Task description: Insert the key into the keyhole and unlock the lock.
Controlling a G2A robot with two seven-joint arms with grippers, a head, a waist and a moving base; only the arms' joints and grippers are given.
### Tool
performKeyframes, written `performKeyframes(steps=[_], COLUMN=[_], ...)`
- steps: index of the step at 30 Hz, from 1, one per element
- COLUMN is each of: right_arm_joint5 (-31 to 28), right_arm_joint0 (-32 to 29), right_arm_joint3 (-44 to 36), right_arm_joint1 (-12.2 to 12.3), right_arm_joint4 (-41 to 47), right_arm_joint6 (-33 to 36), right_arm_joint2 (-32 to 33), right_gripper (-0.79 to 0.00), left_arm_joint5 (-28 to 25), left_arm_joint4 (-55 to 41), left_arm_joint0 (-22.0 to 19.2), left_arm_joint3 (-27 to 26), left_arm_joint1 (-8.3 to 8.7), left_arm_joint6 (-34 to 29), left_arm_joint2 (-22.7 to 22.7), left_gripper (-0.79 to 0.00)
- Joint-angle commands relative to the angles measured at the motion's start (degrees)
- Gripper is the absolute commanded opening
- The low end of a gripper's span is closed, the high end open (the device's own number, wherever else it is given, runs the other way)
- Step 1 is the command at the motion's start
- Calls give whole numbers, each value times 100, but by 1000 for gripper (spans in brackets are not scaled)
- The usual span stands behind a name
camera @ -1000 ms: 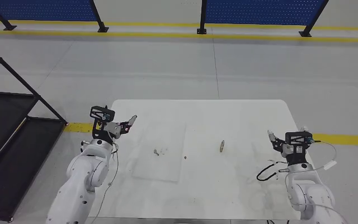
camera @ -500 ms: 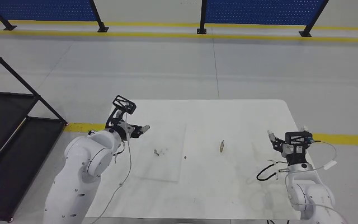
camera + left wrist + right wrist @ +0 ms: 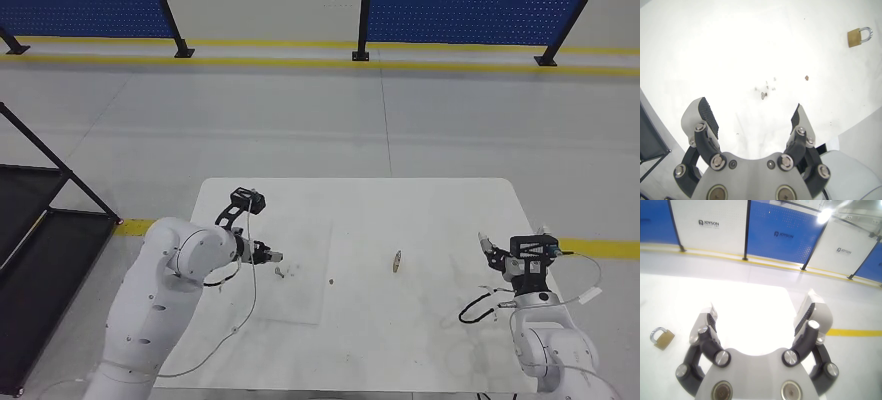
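Observation:
A small silver key point(image 3: 280, 270) lies flat on the white table point(image 3: 430, 210), left of centre; it is a tiny shape point(image 3: 763, 95) in the left wrist view. My left gripper point(image 3: 271, 258) hovers just beside it, open and empty, with the key ahead of its fingertips point(image 3: 750, 103). A brass padlock point(image 3: 397, 261) with a silver shackle lies near the table's middle, also seen as the padlock point(image 3: 857, 37) and the padlock point(image 3: 662, 338) from the wrists. My right gripper point(image 3: 514, 242) hovers at the table's right edge, open and empty point(image 3: 762, 301).
A small brown speck point(image 3: 330, 281) lies between key and padlock. A black rack point(image 3: 30, 240) stands off the table's left side. A cable point(image 3: 478, 306) loops near the right arm. Blue and white barriers point(image 3: 470, 20) line the far floor.
My left arm has swung from the table's left edge inward and down, bringing its open gripper close to the key. The right arm, key and padlock have not moved.

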Motion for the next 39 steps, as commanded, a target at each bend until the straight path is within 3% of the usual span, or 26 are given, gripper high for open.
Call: performKeyframes(steps=[1,12,21,23,27,29,34,39], right_arm_joint5=[0,0,0,0,0,0,0,0], right_arm_joint0=[0,0,0,0,0,0,0,0], right_arm_joint3=[0,0,0,0,0,0,0,0], right_arm_joint1=[0,0,0,0,0,0,0,0], right_arm_joint4=[0,0,0,0,0,0,0,0], right_arm_joint6=[0,0,0,0,0,0,0,0], right_arm_joint2=[0,0,0,0,0,0,0,0], right_gripper=[0,0,0,0,0,0,0,0], left_arm_joint5=[57,474,789,835,875,870,827,793], left_arm_joint4=[-170,-614,-910,-944,-952,-948,-910,-887], left_arm_joint0=[-35,27,99,106,102,89,73,63], left_arm_joint3=[166,811,894,906,1021,1052,1146,1224], left_arm_joint1=[-2,4,8,10,13,17,40,63], left_arm_joint6=[-96,108,344,427,555,583,632,657], left_arm_joint2=[52,151,227,244,334,377,408,428], left_gripper=[0,0,0,-49,-286,-292,-403,-419])
